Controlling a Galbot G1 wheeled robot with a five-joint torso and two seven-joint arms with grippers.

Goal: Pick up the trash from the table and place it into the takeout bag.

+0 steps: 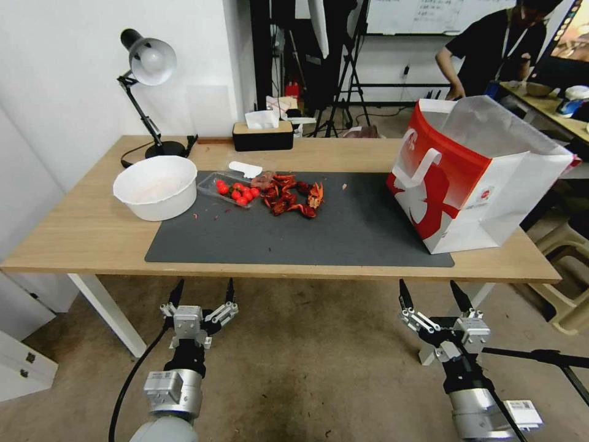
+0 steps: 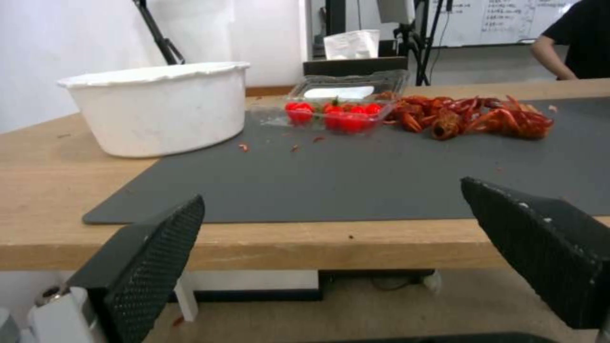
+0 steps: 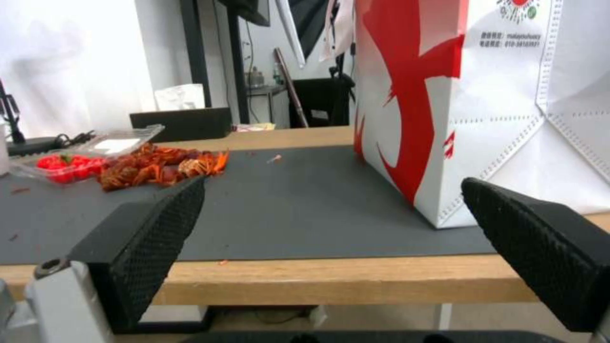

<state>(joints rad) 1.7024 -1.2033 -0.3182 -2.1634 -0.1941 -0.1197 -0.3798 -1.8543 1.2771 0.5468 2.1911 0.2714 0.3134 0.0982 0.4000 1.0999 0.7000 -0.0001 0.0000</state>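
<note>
Both grippers, left (image 1: 202, 293) and right (image 1: 434, 293), hover released below the desk (image 1: 73, 233) edge; crayfish shells (image 1: 291, 196) lie at the mat's twelve o'clock, takeout bag (image 1: 472, 184) at three; loose shells may scatter if pinched carelessly

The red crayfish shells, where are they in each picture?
Head view: the shells lie mid-mat, just right of the tomato tray.
Left wrist view: the shells sit at the far side of the mat, beside the tray.
Right wrist view: the shells lie beyond the claw's finger, next to the tray.
Shared landmark: the tomato tray, always touching the pile.
</note>
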